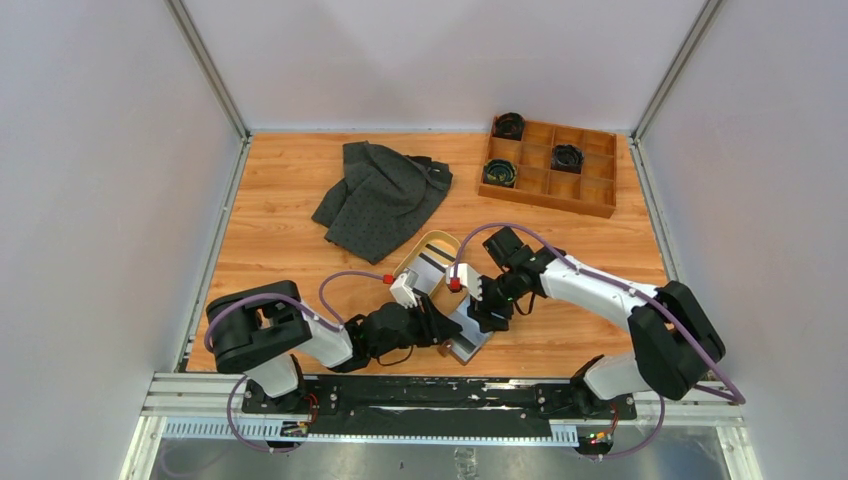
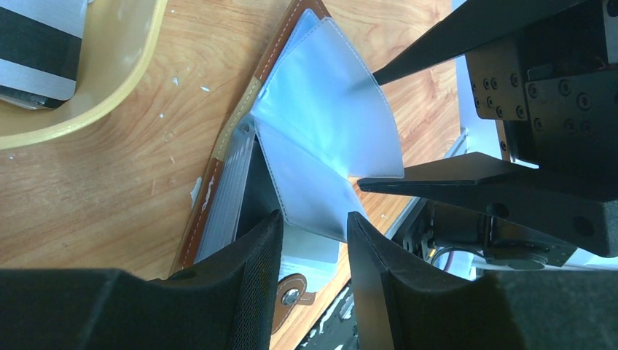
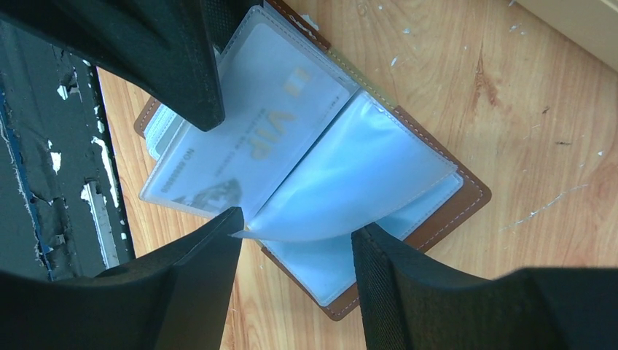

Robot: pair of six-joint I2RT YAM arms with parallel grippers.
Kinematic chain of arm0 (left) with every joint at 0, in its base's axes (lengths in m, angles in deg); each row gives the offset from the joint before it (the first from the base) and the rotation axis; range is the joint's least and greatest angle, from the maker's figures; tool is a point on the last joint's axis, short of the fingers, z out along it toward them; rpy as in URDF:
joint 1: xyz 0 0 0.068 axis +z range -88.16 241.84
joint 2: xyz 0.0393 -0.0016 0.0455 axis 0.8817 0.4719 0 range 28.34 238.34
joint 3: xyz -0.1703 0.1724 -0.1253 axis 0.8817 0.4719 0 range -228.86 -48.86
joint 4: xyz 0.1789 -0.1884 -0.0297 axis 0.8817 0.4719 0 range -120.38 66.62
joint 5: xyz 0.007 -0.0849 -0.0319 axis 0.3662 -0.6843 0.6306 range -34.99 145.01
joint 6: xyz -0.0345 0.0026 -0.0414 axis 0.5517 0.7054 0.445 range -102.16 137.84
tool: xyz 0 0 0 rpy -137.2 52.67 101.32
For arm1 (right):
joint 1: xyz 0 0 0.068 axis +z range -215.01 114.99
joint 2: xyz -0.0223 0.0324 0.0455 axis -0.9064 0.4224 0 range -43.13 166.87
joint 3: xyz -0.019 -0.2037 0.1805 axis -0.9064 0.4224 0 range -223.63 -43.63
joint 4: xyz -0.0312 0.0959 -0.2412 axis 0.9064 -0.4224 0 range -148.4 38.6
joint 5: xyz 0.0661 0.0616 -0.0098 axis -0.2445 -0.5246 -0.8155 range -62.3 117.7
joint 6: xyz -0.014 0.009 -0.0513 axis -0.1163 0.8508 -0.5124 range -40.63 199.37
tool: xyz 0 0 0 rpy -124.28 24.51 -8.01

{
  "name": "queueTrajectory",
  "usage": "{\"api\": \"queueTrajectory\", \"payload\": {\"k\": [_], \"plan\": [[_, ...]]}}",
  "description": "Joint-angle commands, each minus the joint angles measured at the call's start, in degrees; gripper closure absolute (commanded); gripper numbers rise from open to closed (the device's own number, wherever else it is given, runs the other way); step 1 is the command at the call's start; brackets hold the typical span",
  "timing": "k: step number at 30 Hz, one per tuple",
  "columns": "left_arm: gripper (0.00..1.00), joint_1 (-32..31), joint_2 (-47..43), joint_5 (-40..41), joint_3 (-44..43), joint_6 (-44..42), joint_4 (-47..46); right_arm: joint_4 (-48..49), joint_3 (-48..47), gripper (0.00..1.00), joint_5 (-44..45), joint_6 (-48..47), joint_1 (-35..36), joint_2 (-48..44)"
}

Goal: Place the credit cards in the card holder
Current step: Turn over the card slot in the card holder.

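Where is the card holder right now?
The card holder lies open near the table's near edge in the top view, between the left end effector and the right end effector, beside the oval tray.

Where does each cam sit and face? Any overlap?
Top external: above and behind the bases, looking down at the table; both arms show.
Left wrist: on the left arm, looking past the left end effector at the card holder.
Right wrist: on the right arm, looking past the right end effector at it.
Shared: the open card holder.
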Motion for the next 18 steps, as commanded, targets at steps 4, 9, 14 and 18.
{"api": "queueTrajectory", "payload": {"k": [4,9,14,18], "plan": [[0.60,0.3,1.6,0.2,-0.6,0.5,2.1,-1.6,-1.8,0.41,-0.6,1.7,-0.7,0.9],[0.80,0.7,2.5,0.4,-0.3,1.8,1.5,-1.6,-2.1,0.41,-0.8,2.6,-0.6,0.8],[1.00,1.2,2.0,0.0,0.0,1.5,0.3,-1.6,-2.4,0.43,-1.4,3.4,-0.7,0.7],[1.00,1.2,0.9,-1.0,-0.1,-0.8,0.5,-1.4,-2.7,0.43,-1.1,4.3,-0.9,0.9]]}}
